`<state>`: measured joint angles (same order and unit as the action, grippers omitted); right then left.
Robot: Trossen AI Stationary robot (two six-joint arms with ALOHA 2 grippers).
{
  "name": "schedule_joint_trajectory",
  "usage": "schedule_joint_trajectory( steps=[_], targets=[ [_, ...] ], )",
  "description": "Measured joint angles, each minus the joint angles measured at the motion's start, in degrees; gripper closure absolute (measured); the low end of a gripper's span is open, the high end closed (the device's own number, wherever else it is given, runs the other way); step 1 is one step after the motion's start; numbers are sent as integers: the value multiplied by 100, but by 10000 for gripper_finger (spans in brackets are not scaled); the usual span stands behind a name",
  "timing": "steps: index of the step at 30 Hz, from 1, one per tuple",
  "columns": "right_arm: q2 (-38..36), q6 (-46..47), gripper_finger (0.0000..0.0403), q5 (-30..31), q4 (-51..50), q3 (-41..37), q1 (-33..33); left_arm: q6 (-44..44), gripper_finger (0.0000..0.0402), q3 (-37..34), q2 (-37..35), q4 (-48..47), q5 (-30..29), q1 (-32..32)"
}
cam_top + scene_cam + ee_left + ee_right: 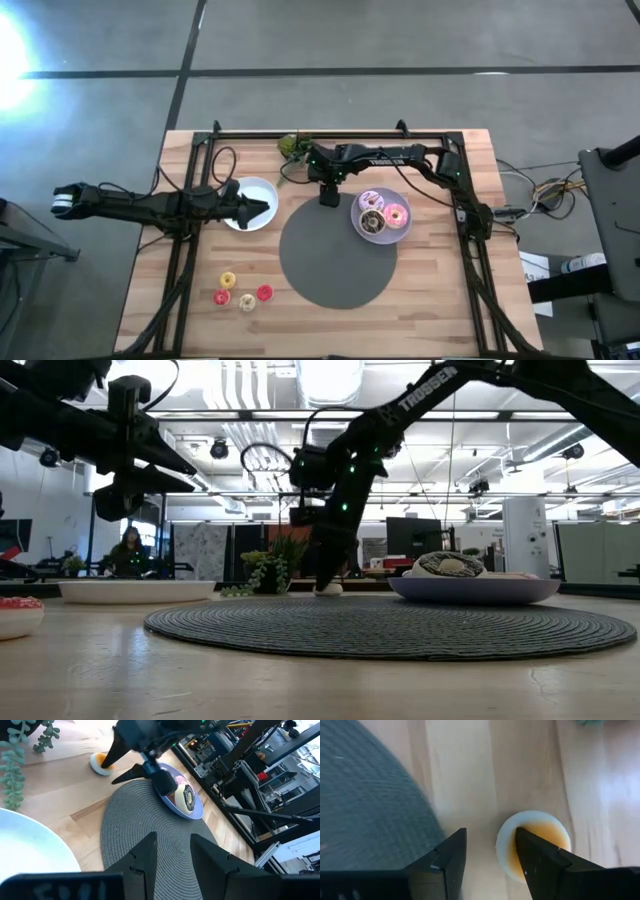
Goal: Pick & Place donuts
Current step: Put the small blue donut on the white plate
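My right gripper (pixel 328 197) is open and points down at the mat's far edge. A tiny white donut with an orange top (pixel 535 845) lies on the wood there, and one finger (pixel 540 860) stands over it. The other finger is on the mat side. My left gripper (pixel 172 840) is open and hovers above the white plate (pixel 250 205). The pink (pixel 396 214), sprinkled (pixel 370 200) and dark brown (pixel 372 222) donuts lie on the lavender plate (pixel 381 241). Several tiny donuts (pixel 245 292) lie near the table's near left corner. My right gripper comes at the tiny orange-topped donut (pixel 101 764) from above, fingers pointing down. One fingertip (pixel 107 760) is at the donut's rim, and the donut lies flat on the wood. I cannot tell whether the finger touches it.
A round grey mat (pixel 335 250) lies at the table's middle. A small green plant (pixel 293 147) stands at the far edge, just beyond the right gripper. The black frame rails (pixel 470 260) run along both sides. A person (pixel 130 550) sits in the room behind.
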<state>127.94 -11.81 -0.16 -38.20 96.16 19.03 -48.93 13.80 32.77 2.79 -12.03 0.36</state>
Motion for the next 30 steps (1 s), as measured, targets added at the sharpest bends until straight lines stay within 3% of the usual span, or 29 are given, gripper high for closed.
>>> schedule_joint_trajectory(
  steps=[7, 12, 22, 25, 30],
  targets=[
    [3, 185, 258, 110, -119, 6, -42, -93, 310, 0, 0, -40, -2, 0],
    [-70, 9, 272, 877, -186, -7, -74, -63, 310, 0, 0, -46, -4, 0],
    [-70, 206, 385, 916, -230, -9, -20, -63, 310, -2, 6, -133, -4, -2],
    [-170, 729, 393, 442, -252, -9, -10, -65, 310, -2, 4, -129, -4, -2],
    [-486, 2325, 394, -1194, 76, -10, 143, -67, 310, -2, 0, -127, -4, 0]
  ],
)
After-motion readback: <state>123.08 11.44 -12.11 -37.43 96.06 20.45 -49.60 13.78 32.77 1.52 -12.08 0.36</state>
